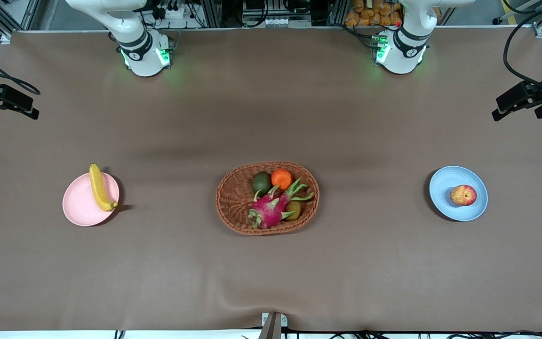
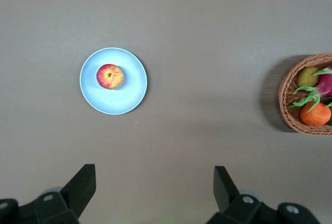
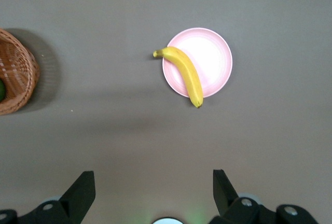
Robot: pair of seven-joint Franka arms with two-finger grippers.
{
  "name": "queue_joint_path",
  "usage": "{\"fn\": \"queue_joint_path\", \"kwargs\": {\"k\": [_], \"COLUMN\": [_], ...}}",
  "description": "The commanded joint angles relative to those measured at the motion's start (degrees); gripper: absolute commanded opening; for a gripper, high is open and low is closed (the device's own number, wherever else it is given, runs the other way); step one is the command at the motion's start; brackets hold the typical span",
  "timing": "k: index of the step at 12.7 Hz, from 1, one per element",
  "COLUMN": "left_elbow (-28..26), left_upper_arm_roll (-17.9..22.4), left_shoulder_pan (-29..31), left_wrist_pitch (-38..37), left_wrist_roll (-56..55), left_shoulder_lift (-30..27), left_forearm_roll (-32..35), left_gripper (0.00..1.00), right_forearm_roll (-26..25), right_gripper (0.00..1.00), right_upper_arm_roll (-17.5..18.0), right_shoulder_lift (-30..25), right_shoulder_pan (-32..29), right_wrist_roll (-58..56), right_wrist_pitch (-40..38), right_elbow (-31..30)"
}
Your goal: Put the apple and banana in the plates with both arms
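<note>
The red and yellow apple (image 1: 463, 195) lies in the light blue plate (image 1: 445, 181) toward the left arm's end of the table; both show in the left wrist view, the apple (image 2: 109, 76) on the plate (image 2: 129, 97). The yellow banana (image 1: 99, 188) lies across the edge of the pale pink plate (image 1: 80, 207) toward the right arm's end; the right wrist view shows the banana (image 3: 184, 73) on that plate (image 3: 212, 60). My left gripper (image 2: 154, 182) is open and empty, high over bare table. My right gripper (image 3: 154, 182) is open and empty, high over bare table. Both grippers show in the front view.
An oval wicker basket (image 1: 233, 197) stands mid-table between the plates, holding an avocado (image 1: 261, 182), an orange fruit (image 1: 281, 179), a dragon fruit (image 1: 271, 209) and a kiwi (image 1: 292, 210). Both arm bases (image 1: 144, 52) stand at the table's edge farthest from the front camera.
</note>
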Motion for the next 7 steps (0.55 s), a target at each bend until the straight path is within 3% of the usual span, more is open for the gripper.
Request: {"fn": "queue_joint_path", "kwargs": {"k": [1, 3, 7], "left_elbow": [0.4, 0.66, 3.47], "left_upper_arm_roll": [-1.17, -2.14, -2.05], "left_shoulder_pan": [-0.11, 0.06, 0.5], "left_wrist_pitch": [-1.46, -3.74, -6.21], "left_wrist_roll": [-0.74, -1.45, -1.36], "left_shoulder_lift": [-0.64, -0.91, -0.73], "left_forearm_roll": [0.72, 5.29, 5.49], "left_gripper": [1.0, 1.0, 1.0], "right_forearm_roll": [-0.99, -0.81, -0.64], "right_gripper": [1.0, 1.0, 1.0], "right_upper_arm_roll": [-0.26, -0.52, -0.53], "right_shoulder_lift": [-1.41, -1.33, -1.41], "right_shoulder_pan": [-0.19, -0.45, -1.07], "right_wrist_roll": [0.88, 0.71, -0.18], "right_wrist_pitch": [-1.12, -1.21, -1.65], "right_elbow": [-0.6, -0.51, -0.6]}}
